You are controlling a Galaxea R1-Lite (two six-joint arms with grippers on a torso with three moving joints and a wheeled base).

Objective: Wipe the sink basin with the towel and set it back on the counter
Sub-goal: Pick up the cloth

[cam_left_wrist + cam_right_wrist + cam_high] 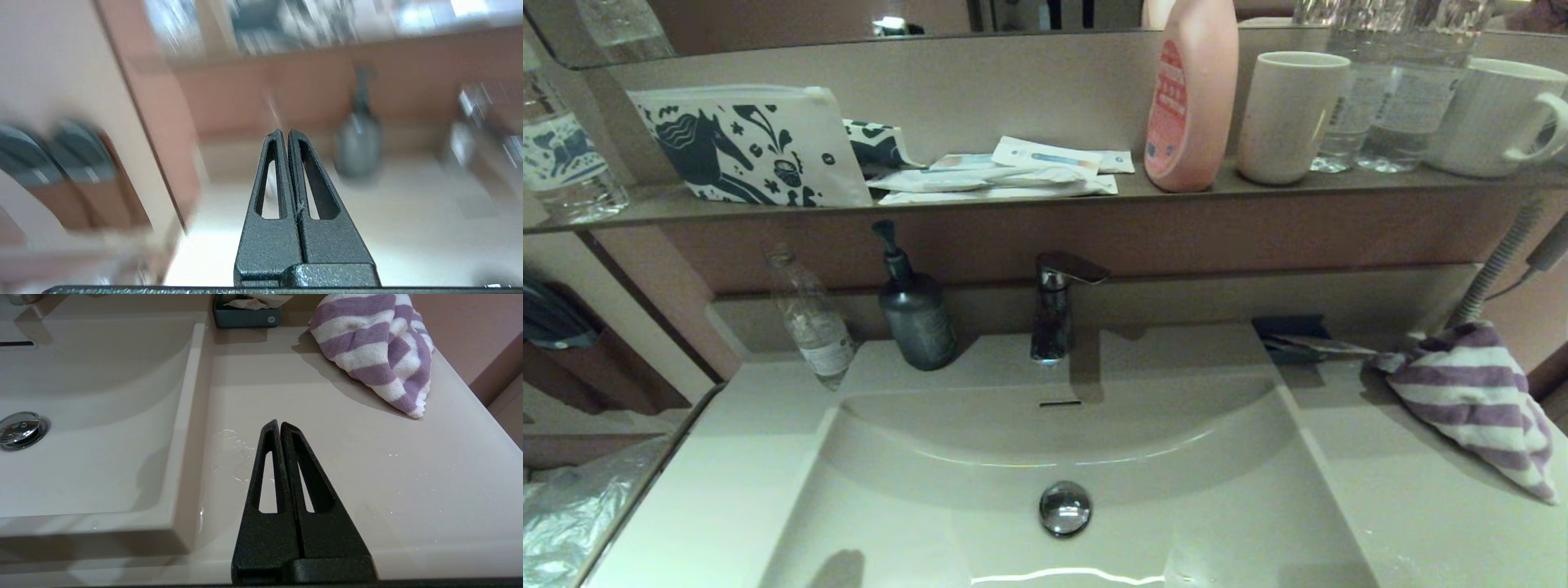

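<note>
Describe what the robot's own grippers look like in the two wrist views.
Both match. The left gripper and the right gripper are matte black with a rough, grainy texture. Each has two long tapering fingers, every finger pierced by one elongated cutout, widening down to a blocky base. No cables, markings or labels show. The arms themselves are not in view, and the head view shows neither gripper.

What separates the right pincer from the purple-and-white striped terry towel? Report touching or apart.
Apart. The right wrist view shows bare off-white counter between the shut right pincer and the purple-and-white striped terry towel.
</note>
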